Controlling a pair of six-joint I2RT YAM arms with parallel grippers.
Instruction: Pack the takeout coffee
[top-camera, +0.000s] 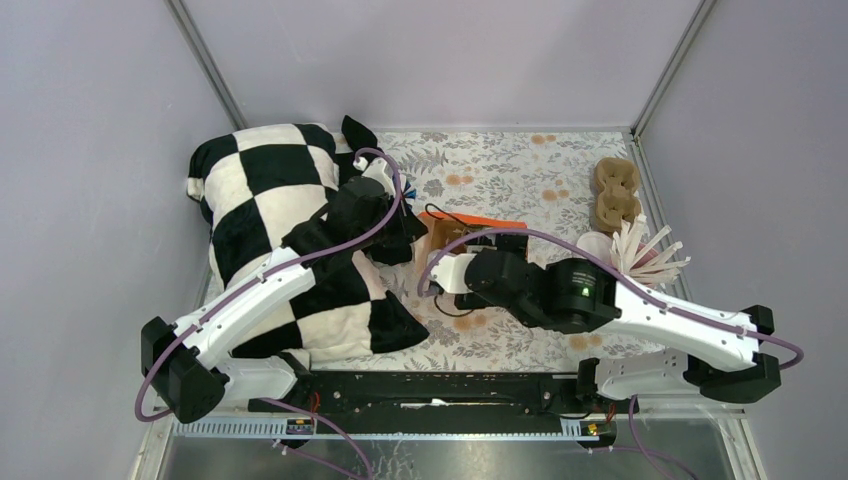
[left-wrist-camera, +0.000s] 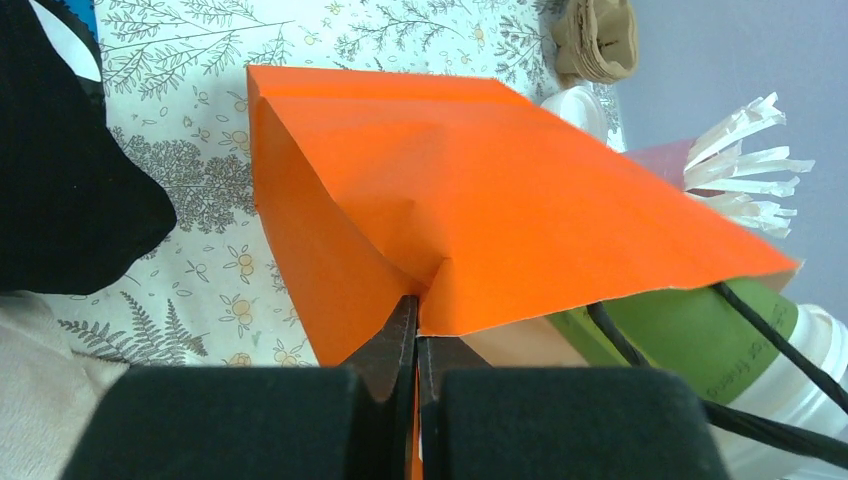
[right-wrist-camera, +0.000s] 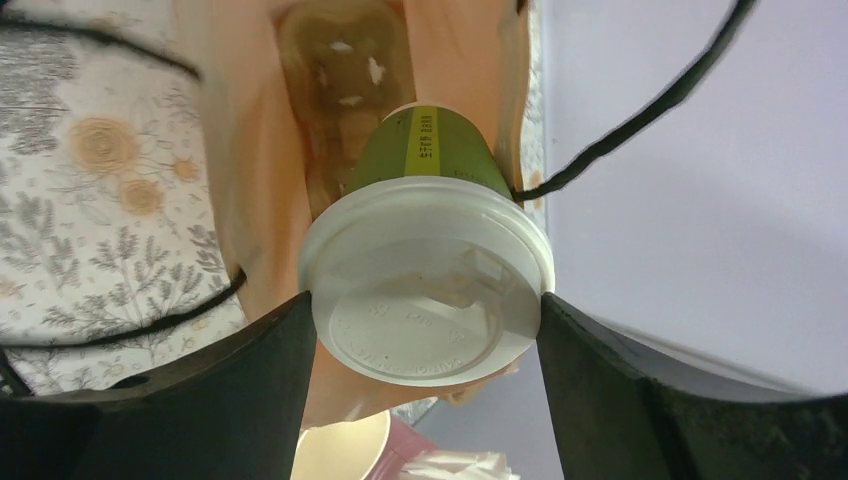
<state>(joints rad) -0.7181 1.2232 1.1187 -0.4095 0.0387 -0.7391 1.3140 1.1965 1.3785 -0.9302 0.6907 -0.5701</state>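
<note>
Your left gripper (left-wrist-camera: 415, 318) is clenching the edge of the orange bag (left-wrist-camera: 480, 190), while your right gripper (right-wrist-camera: 428, 320) is grasping the lidded green cup (right-wrist-camera: 430, 155), poking into the bag's mouth.

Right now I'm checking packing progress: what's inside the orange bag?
The green cup sits partly inside the orange bag, its white lid outside the mouth, held by the right gripper. The bag's wall hides the cup's base; a brownish shape deeper in is unclear.
</note>
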